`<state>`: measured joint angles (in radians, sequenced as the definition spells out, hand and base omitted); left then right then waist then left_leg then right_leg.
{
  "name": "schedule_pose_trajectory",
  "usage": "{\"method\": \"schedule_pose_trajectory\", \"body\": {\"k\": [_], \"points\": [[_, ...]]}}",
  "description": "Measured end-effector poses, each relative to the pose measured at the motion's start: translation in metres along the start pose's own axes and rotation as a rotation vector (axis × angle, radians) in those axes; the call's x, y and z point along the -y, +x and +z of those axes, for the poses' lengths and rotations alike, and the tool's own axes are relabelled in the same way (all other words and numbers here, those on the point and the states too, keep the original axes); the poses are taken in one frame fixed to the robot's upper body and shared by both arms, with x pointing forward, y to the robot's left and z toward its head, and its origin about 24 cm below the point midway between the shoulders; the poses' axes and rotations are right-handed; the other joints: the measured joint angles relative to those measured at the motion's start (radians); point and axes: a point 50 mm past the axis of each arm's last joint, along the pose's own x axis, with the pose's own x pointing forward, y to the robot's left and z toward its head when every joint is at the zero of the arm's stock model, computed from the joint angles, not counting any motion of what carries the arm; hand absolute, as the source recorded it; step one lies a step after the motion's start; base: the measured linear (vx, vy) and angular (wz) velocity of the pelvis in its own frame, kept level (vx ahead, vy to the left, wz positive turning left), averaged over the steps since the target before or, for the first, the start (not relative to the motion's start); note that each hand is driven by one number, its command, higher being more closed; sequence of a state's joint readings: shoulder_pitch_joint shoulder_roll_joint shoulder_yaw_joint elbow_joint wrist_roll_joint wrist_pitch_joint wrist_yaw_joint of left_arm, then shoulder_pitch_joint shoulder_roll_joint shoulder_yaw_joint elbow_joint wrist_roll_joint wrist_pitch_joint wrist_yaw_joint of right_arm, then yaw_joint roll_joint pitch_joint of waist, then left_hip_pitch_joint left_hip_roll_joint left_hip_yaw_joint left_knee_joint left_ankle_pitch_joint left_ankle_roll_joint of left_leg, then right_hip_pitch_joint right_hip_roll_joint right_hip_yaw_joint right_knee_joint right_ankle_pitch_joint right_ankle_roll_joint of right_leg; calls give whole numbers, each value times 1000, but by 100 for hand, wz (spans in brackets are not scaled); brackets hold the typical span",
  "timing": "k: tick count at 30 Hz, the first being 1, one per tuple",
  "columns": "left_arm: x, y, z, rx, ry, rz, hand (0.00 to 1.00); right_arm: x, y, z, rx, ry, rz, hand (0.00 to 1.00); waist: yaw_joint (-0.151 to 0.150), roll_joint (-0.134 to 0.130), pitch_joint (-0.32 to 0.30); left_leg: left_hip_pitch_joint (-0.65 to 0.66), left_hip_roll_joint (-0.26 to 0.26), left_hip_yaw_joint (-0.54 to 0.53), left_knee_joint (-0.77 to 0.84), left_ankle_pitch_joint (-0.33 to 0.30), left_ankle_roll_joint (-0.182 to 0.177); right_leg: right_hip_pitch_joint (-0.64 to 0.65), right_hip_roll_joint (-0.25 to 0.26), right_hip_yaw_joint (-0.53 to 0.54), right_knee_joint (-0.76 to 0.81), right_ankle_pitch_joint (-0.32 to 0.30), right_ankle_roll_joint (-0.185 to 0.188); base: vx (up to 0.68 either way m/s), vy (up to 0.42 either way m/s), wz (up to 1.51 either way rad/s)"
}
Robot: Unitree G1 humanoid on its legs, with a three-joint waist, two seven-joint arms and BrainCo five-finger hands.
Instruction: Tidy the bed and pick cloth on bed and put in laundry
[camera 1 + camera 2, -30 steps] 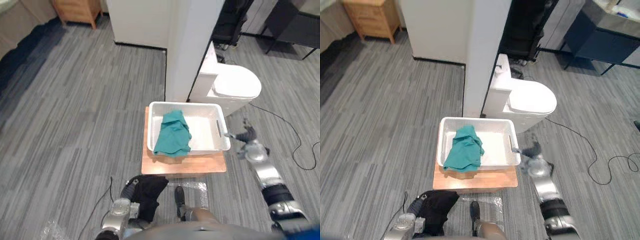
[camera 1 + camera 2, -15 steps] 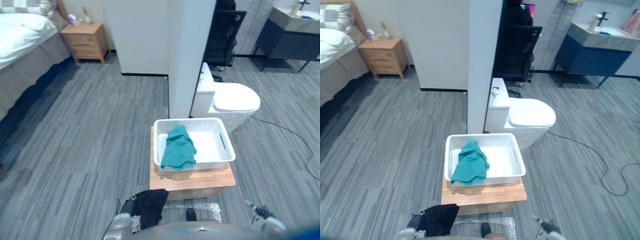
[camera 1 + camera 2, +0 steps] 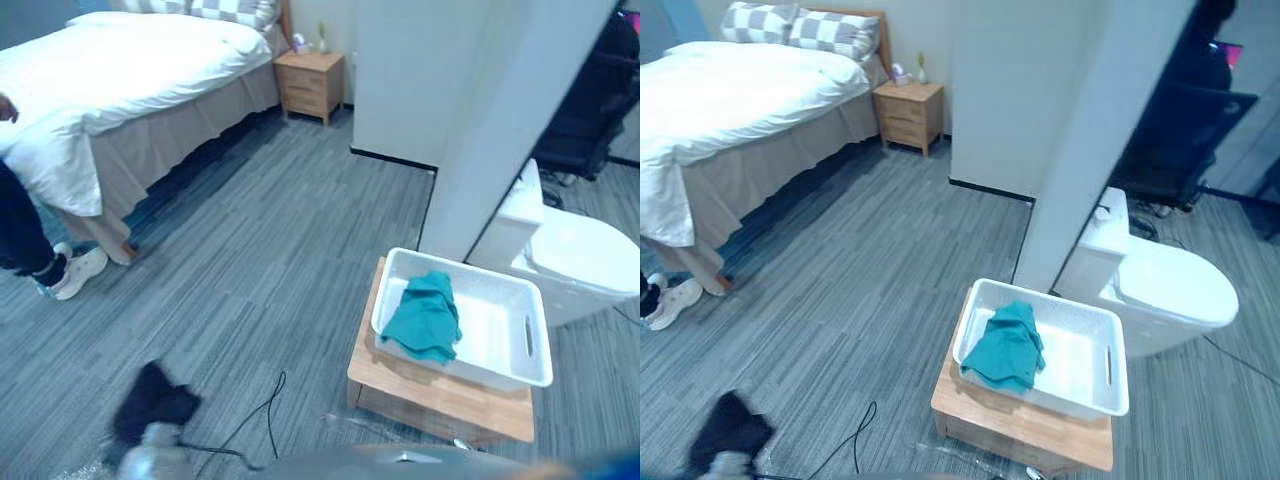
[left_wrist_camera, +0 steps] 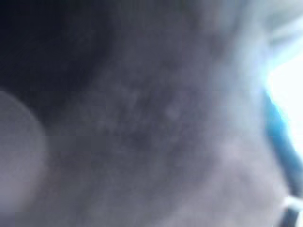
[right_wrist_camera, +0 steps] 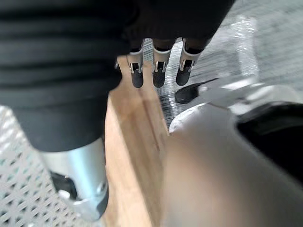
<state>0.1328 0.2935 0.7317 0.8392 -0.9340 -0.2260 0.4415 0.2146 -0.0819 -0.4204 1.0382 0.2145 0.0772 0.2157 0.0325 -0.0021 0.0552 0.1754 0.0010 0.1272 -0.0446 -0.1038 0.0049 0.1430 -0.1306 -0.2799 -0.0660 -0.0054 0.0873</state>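
Observation:
A teal cloth (image 3: 425,317) lies bunched in the left half of the white laundry basket (image 3: 520,365), which stands on a low wooden stand (image 3: 440,400). The bed (image 3: 130,85) is at the far left under a white duvet, with checked pillows (image 3: 830,30) at its head. My left hand (image 3: 150,412) is closed on a black cloth low at the left, over the floor and far from basket and bed. My right hand (image 5: 162,75) hangs open beside the wooden stand (image 5: 135,156), fingers straight and holding nothing.
A person's leg and white shoe (image 3: 75,272) stand by the bed's near corner. A wooden nightstand (image 3: 312,85) is beside the bed's head. A white wall corner (image 3: 490,130) and a toilet (image 3: 575,260) stand just behind the basket. Grey floor lies between basket and bed.
The camera has swung left and lifted, bringing the bed and a person's leg into view. My right hand has dropped out of the eye views. My left arm has swung out to the left.

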Motion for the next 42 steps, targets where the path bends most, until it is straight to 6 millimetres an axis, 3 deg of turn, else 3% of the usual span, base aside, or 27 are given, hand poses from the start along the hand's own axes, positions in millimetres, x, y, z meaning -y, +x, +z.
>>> {"method": "schedule_pose_trajectory", "body": {"k": [3,4,6,8,11,14,16,18,20,23,24,25,26,28,30,32,33,36,42], "points": [[17,14,90,245,-156,-68,100,2,0,3,18,14,-2,0,25,4,-2,2,-4,7,16,-10,-15,11,-8,-12,4,-19,3,192,30,13],[24,13,106,293,-173,-106,100,4,-1,4,22,25,-3,0,30,7,-3,4,-4,9,18,-11,-17,12,-8,-13,5,-19,2,174,38,10],[47,1,167,490,-236,-259,100,4,0,7,36,47,-1,0,40,15,-5,18,-4,33,30,-16,-25,25,-2,-13,5,-25,-1,123,38,-1],[73,-16,202,623,-253,-408,100,2,0,9,45,54,3,0,39,23,-19,23,2,40,33,-26,-35,29,2,-10,5,-28,-2,95,5,-8],[124,-58,232,850,-100,-563,100,-7,2,11,52,57,21,0,42,43,-30,26,12,86,45,-45,-28,28,14,1,2,-33,-11,46,17,-22],[172,-101,255,993,19,-742,100,-18,4,5,47,52,41,0,38,43,-46,36,24,142,46,-48,-33,18,28,51,-1,-39,-20,12,-43,-53],[201,-135,260,1058,74,-937,100,-17,3,2,49,54,31,0,27,39,-56,35,36,173,52,-53,-39,-5,41,91,4,-40,-21,1,-67,-56],[227,-169,250,1095,166,-1145,100,-15,2,4,61,46,27,0,15,44,-61,30,55,218,65,-68,-44,-32,62,141,25,-43,-28,-21,-59,-65],[238,-174,228,1045,275,-1262,100,-13,2,9,76,34,28,0,-12,53,-62,35,67,258,65,-70,-47,-47,79,186,32,-39,-35,-46,-59,-76],[248,-171,163,878,354,-1401,100,-11,1,14,106,-4,29,0,-33,58,-63,40,80,325,65,-70,-48,-78,101,253,33,-24,-52,-14,-57,-81],[248,-170,131,798,407,-1437,100,-10,0,13,105,-13,26,0,-47,57,-61,40,82,339,65,-70,-48,-88,113,275,33,-19,-57,17,-56,-60],[245,-170,95,713,464,-1480,100,-12,0,10,97,-34,30,0,-52,54,-59,41,86,359,65,-68,-51,-97,122,298,33,-14,-64,26,-52,-56],[242,-172,81,679,481,-1501,100,-13,0,10,94,-42,31,0,-56,52,-57,42,87,363,64,-66,-54,-100,124,305,33,-13,-66,37,-61,-55],[217,-183,3,521,665,-1598,100,-17,2,10,89,-76,39,0,-77,52,-37,56,92,381,64,-63,-59,-101,136,340,34,-10,-70,42,-49,-42],[195,-189,-41,418,784,-1653,100,-20,3,12,92,-88,45,0,-87,46,-27,66,94,386,64,-63,-59,-101,141,358,35,-10,-71,41,-26,-30],[175,-195,-71,331,860,-1702,100,-17,3,13,84,-112,39,0,-93,48,-24,72,94,386,65,-63,-59,-101,145,377,36,-9,-71,44,-12,-25],[164,-198,-83,301,895,-1731,100,-15,4,13,77,-117,33,0,-94,54,-20,78,94,386,66,-63,-59,-100,146,385,39,-9,-71,43,1,-19],[151,-205,-97,295,933,-1778,100,-12,3,13,70,-118,25,0,-97,63,3,87,91,387,80,-63,-59,-96,144,404,46,-9,-71,2,2,-19],[149,-209,-101,360,930,-1752,100,0,2,5,32,-119,-13,0,-112,73,15,87,89,386,86,-63,-59,-100,151,424,48,-2,-68,-45,-17,-5]]}}
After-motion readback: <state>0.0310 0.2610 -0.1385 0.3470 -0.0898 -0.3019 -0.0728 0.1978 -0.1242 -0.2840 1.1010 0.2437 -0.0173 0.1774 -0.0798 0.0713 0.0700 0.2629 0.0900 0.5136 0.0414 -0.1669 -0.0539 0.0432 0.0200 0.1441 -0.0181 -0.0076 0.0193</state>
